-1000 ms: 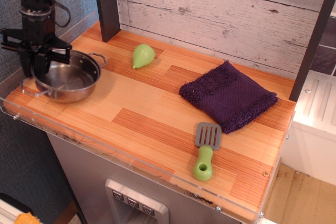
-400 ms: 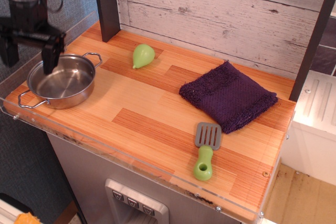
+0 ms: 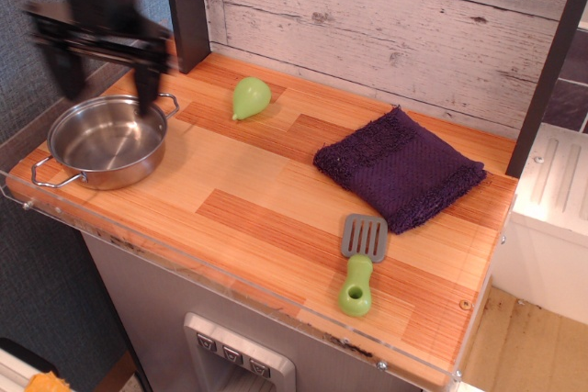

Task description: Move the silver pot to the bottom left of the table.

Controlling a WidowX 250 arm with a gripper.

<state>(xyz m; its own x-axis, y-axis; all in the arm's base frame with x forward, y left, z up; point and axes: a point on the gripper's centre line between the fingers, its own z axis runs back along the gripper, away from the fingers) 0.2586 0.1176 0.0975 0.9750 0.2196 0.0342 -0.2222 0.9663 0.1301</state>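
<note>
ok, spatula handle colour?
Green handle, grey slotted blade, on the spatula; clear in the observation.image view.

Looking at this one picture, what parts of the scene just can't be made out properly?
- The gripper: smeared by motion blur, so whether its jaws are open or shut is unclear; its upper part is cut off by the top edge.
- The silver pot: its back rim is partly hidden behind the blurred gripper.
- The table: the stretch under the purple towel is hidden.
- The green spatula: its underside is out of sight.
</note>
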